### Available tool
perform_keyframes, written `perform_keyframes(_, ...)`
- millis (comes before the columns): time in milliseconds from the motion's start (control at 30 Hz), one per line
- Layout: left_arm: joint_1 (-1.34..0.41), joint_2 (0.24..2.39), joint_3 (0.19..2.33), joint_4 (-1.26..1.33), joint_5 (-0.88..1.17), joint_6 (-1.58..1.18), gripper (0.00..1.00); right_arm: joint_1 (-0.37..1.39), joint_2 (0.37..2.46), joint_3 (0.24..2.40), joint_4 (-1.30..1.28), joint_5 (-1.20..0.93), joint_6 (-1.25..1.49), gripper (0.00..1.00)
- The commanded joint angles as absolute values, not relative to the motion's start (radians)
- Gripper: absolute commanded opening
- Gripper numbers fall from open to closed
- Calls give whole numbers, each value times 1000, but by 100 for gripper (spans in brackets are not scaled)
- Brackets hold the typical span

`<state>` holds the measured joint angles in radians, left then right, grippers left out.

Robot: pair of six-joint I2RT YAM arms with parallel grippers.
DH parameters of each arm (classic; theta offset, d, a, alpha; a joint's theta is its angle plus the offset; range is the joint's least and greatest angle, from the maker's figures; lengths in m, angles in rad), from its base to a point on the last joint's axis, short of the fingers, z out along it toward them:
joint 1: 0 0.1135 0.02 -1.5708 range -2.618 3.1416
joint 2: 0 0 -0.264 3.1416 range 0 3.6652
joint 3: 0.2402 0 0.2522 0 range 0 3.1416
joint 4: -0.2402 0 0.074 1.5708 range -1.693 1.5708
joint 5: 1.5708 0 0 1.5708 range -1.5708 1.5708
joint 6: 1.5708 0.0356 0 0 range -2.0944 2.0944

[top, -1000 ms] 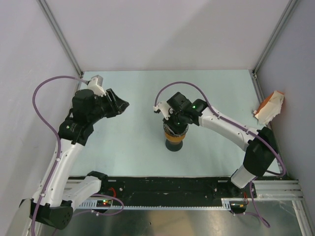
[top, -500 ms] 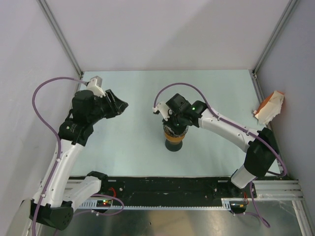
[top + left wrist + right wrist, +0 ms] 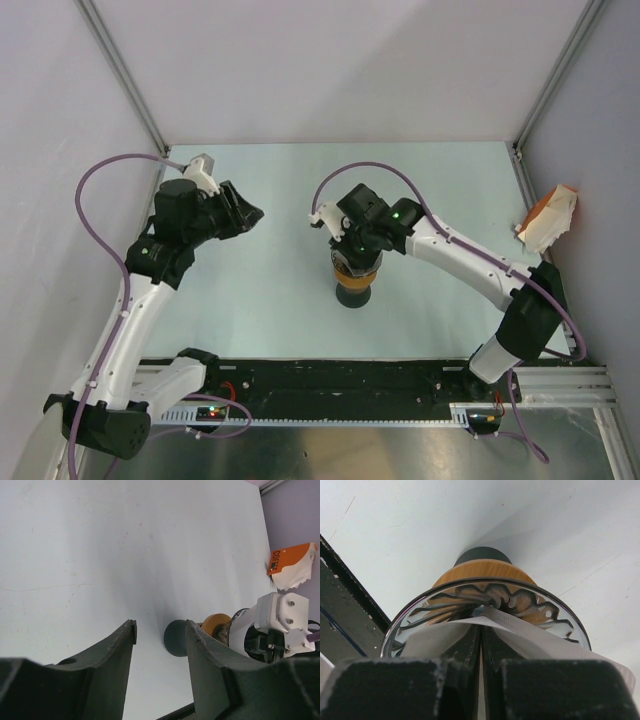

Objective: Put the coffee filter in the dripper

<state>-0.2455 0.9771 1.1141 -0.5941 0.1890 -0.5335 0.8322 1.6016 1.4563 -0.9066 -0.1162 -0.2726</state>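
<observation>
The clear ribbed dripper (image 3: 520, 600) sits on a wooden ring over a dark base (image 3: 354, 292) at mid-table. The white coffee filter (image 3: 540, 637) lies inside the dripper's bowl, folded over and draped to both sides of my right gripper (image 3: 481, 627). That gripper reaches down into the bowl, jaws almost together with a thin white edge of paper pinched between them. From above, the right gripper (image 3: 355, 250) covers the dripper. My left gripper (image 3: 160, 627) hovers open and empty to the left (image 3: 250, 213), aimed toward the stand's dark base (image 3: 175, 637).
An orange and white filter packet (image 3: 548, 217) hangs by the right wall, also seen in the left wrist view (image 3: 292, 565). A black rail (image 3: 340, 380) runs along the near table edge. Metal frame posts stand at the back corners.
The left arm has barely moved. The right gripper stays over the dripper with the filter, hardly moved.
</observation>
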Motion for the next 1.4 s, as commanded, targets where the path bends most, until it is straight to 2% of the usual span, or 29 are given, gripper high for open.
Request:
perform_keyframes(0, -238, 979, 1154, -578, 206, -533, 50, 841, 1567, 1524, -940, -102, -291, 6)
perform_keyframes(167, -238, 985, 1161, -578, 212, -525, 51, 838, 1557, 1552, -967, -91, -294, 7)
perform_keyframes(467, -238, 1010, 1171, -577, 233, -490, 56, 837, 1514, 1611, -1001, -81, -300, 15)
perform_keyframes(633, -238, 1027, 1194, -578, 249, -441, 67, 813, 1480, 1690, -983, -98, -300, 21)
perform_keyframes(700, -239, 1039, 1212, -578, 253, -408, 75, 783, 1461, 1726, -967, -123, -287, 25)
perform_keyframes(800, -239, 1061, 1257, -579, 264, -342, 94, 707, 1427, 1765, -932, -186, -240, 31)
perform_keyframes(833, -238, 1067, 1271, -581, 269, -318, 97, 679, 1415, 1768, -912, -203, -225, 33)
perform_keyframes(1067, -239, 1152, 1445, -697, 270, -117, 100, 366, 1256, 1631, -714, -366, -43, 46)
perform_keyframes(1200, -235, 1227, 1533, -852, 265, 9, 100, 153, 1150, 1450, -641, -479, 16, 58)
perform_keyframes(1267, -231, 1252, 1528, -906, 232, 48, 100, 58, 1112, 1350, -635, -535, 18, 68)
perform_keyframes(1367, -217, 1254, 1458, -936, 182, 80, 100, -42, 1071, 1205, -639, -572, -21, 87)
